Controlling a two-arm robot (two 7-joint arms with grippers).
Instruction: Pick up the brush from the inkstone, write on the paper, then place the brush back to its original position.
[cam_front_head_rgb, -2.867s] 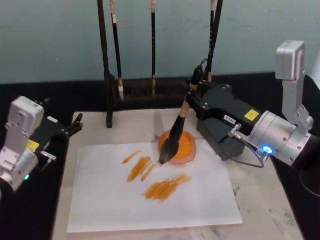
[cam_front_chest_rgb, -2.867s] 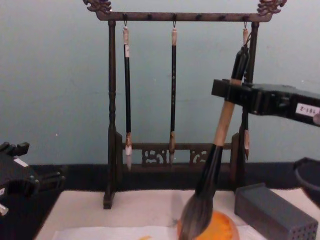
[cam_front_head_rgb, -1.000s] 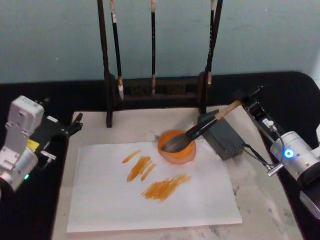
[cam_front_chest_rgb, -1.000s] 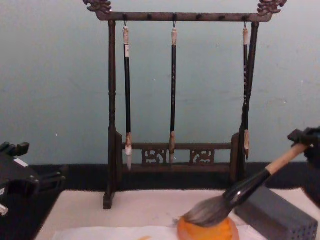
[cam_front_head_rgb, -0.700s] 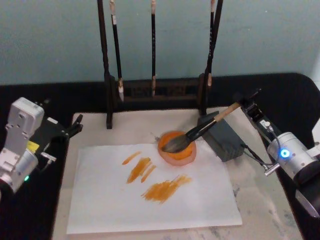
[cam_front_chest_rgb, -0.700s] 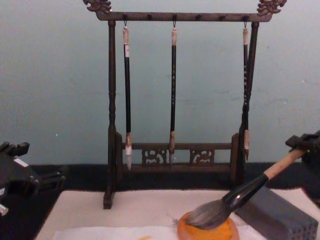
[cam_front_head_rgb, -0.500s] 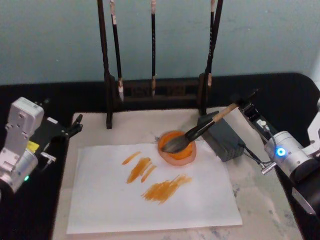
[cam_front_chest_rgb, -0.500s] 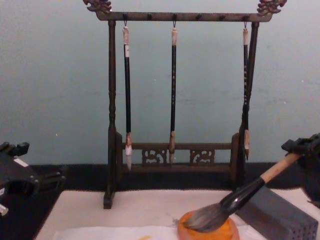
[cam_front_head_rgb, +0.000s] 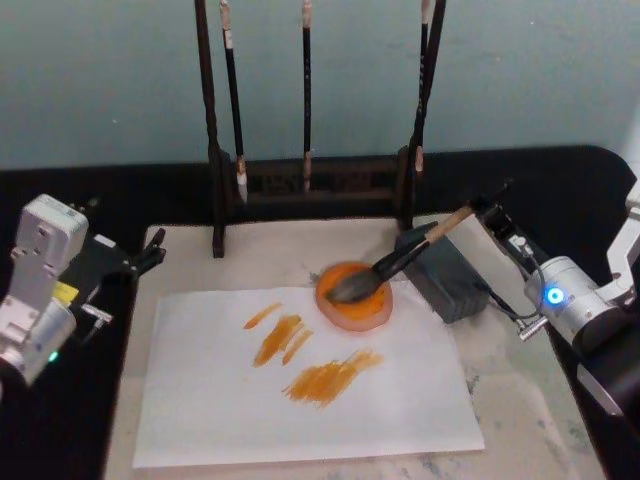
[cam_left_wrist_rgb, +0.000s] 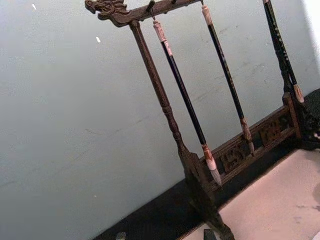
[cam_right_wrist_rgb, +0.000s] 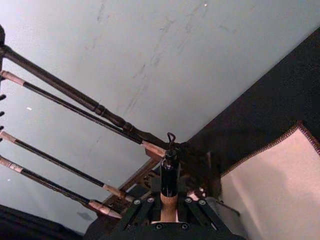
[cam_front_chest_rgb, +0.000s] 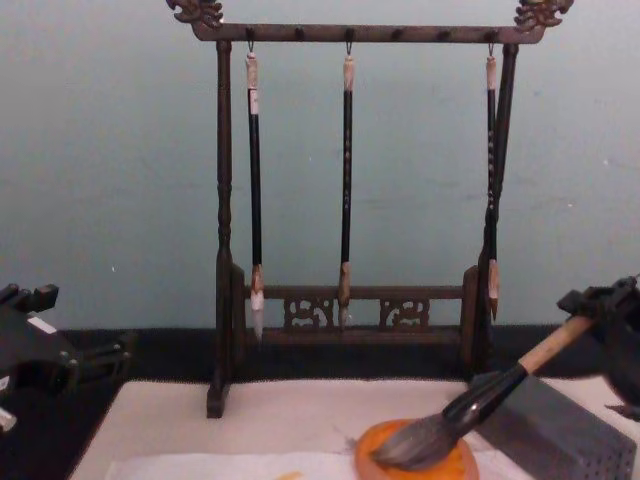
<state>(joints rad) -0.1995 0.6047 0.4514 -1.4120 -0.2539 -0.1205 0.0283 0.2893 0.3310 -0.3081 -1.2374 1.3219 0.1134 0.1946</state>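
So, brush (cam_front_head_rgb: 405, 258): tuft lowered into inkstone (cam_front_head_rgb: 350, 315), basically home
right pincer (cam_front_head_rgb: 487, 210): still clamped on shaft, release pending
left pincer (cam_front_head_rgb: 152, 248): parked, surface's left edge

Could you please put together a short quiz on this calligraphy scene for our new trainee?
1. True or false: the tuft of the brush lies in the inkstone.
2. Which hand grips the brush's shaft? A. left B. right C. neither
3. Fill in: ___ slim brushes hang on the rack.

Key:
1. True.
2. B. The right hand is closed on the shaft's end. The left hand is parked to the left of the paper.
3. Three.
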